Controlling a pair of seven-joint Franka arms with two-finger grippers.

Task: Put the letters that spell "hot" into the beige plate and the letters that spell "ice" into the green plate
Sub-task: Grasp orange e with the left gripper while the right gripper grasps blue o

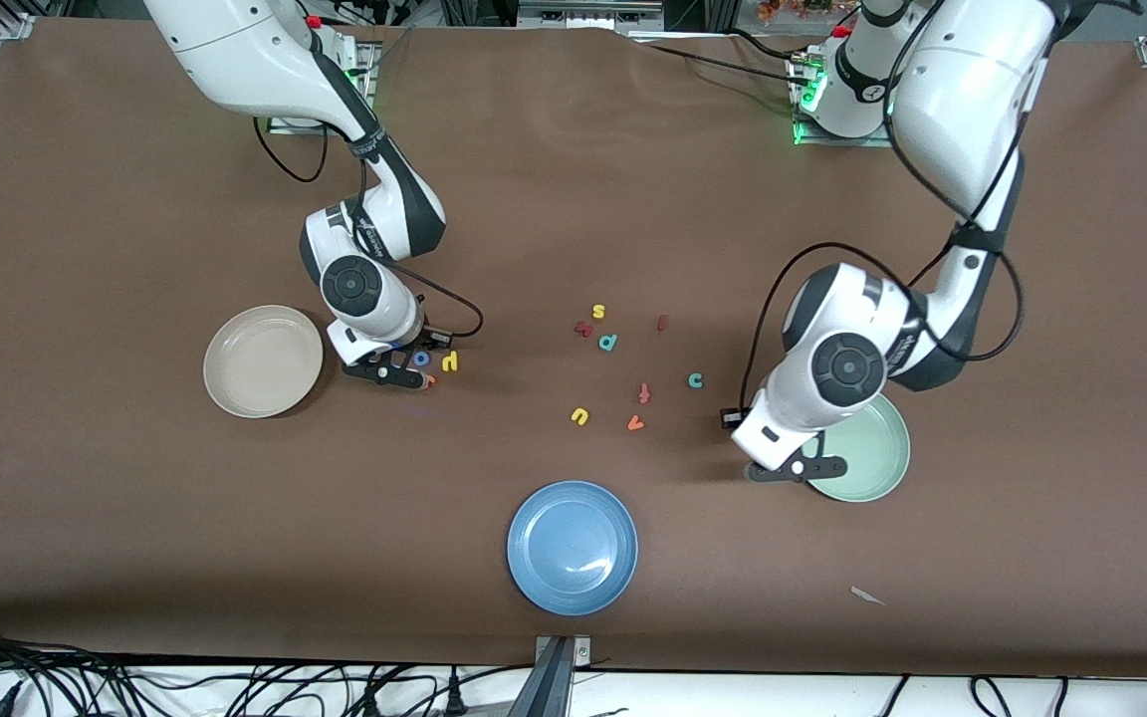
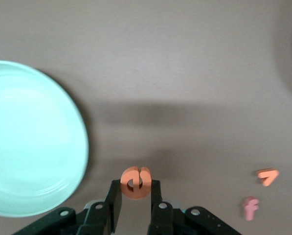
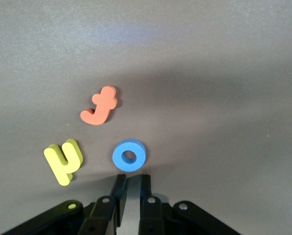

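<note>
My left gripper (image 2: 136, 188) is shut on the orange e (image 2: 136, 183) and holds it over the brown table, beside the rim of the green plate (image 1: 877, 453) (image 2: 33, 142). In the front view this gripper (image 1: 795, 468) hides the e. My right gripper (image 3: 131, 177) (image 1: 406, 370) is partly open with nothing in it, just short of the blue o (image 3: 129, 155) (image 1: 421, 358). The yellow h (image 3: 63, 160) (image 1: 449, 361) and the orange t (image 3: 99, 106) lie beside the o. The beige plate (image 1: 263, 360) sits close by, toward the right arm's end. The dark red i (image 1: 662, 322) and the teal c (image 1: 696, 379) lie mid-table.
A blue plate (image 1: 572, 546) sits nearest the front camera. Loose letters lie mid-table: a yellow s (image 1: 598, 312), a dark red curved one (image 1: 583, 328), a teal stemmed one (image 1: 608, 342), a yellow u (image 1: 579, 416), an orange v (image 1: 635, 423) (image 2: 267, 176) and a pinkish one (image 1: 644, 392).
</note>
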